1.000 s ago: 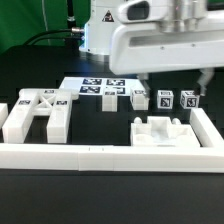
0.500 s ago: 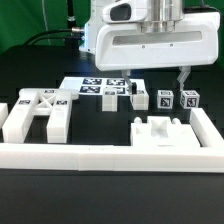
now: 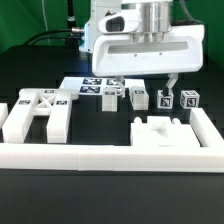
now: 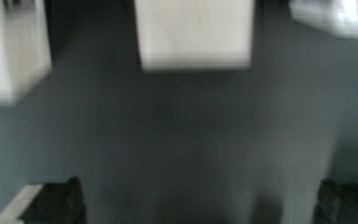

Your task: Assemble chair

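Observation:
The chair lies in loose white parts. An H-shaped frame (image 3: pixel 40 115) is at the exterior view's left. A flat panel with raised pegs (image 3: pixel 160 132) lies at the right. Several small tagged blocks (image 3: pixel 138 97) stand in a row behind it. My gripper (image 3: pixel 147 84) hangs open above that row and touches nothing; both fingers show clearly. The wrist view is blurred. It shows a white block (image 4: pixel 194 35) ahead and dark fingertips (image 4: pixel 51 200) wide apart, with only dark table between them.
A long white border rail (image 3: pixel 100 156) runs along the front and turns up the exterior view's right side (image 3: pixel 207 125). The marker board (image 3: pixel 92 85) lies flat behind the blocks. The robot's base (image 3: pixel 100 40) stands at the back.
The arm has swung toward the exterior view's left, from over the rightmost blocks to over the middle of the row. The jaws stay open and empty.

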